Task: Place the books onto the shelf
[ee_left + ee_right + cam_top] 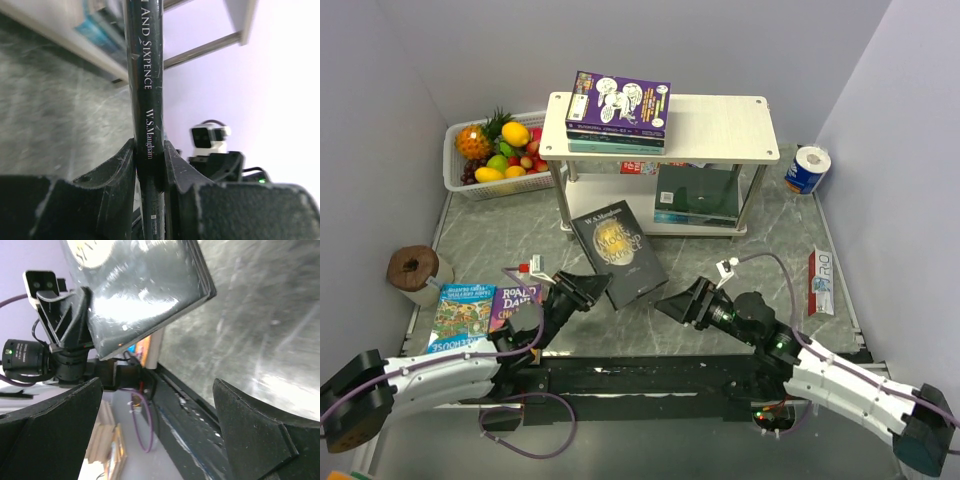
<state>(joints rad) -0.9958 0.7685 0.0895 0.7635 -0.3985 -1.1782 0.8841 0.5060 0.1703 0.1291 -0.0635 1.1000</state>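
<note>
Books lie in three places. The black Maugham paperback [620, 255] is pinched at its spine by the left pincer [588, 290], whose jaws are narrowed onto it. It juts out ahead of the fingers, raised off the table. The right pincer [672, 303] gapes wide and holds nothing, just beside that book's near corner. Beyond both pincers stands the shelf [720, 125], with a stack of books [617, 110] on its top board. Left of the left pincer lie the Roald Dahl book [515, 300] and a blue children's book [460, 315].

Left tool [592, 291] clamped; right tool [672, 303] spread wide.
</note>
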